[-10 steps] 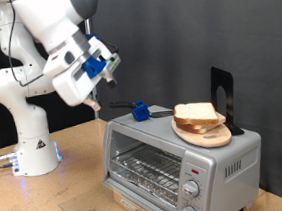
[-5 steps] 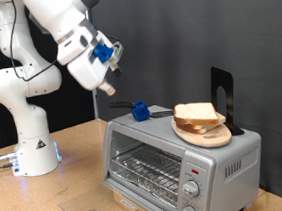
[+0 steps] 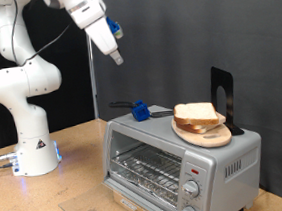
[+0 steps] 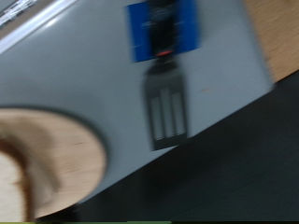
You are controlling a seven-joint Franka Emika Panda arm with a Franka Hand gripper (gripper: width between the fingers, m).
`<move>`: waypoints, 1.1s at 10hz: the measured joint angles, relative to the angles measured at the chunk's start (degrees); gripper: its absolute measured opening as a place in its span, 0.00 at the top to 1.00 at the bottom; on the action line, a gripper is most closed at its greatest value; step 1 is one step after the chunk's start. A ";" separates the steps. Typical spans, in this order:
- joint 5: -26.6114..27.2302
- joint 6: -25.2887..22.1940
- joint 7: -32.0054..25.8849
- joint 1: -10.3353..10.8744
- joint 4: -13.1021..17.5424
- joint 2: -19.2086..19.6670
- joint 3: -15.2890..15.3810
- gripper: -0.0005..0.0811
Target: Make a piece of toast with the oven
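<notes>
Panda arm rises from its white base at the exterior view's left; the gripper (image 3: pixel 116 58) hangs high at upper centre, fingers angled downward.

White jointed arm (image 3: pixel 23 82), blue-trimmed hand (image 3: pixel 116 58)

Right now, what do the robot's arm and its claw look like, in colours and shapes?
The arm is glossy white with rounded, bulbous joints on a white base bearing a small dark triangular mark and a bluish glow. Dark cables trail from the base. The claw is slim and pale, with a blue part beside it.
</notes>
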 joint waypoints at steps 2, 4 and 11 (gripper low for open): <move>-0.87 -3.52 4.10 0.01 2.47 -0.84 2.03 0.00; -3.37 -3.21 4.70 -0.02 2.77 -1.93 3.85 0.00; -6.15 3.05 3.93 -0.04 -1.10 -3.46 6.17 0.00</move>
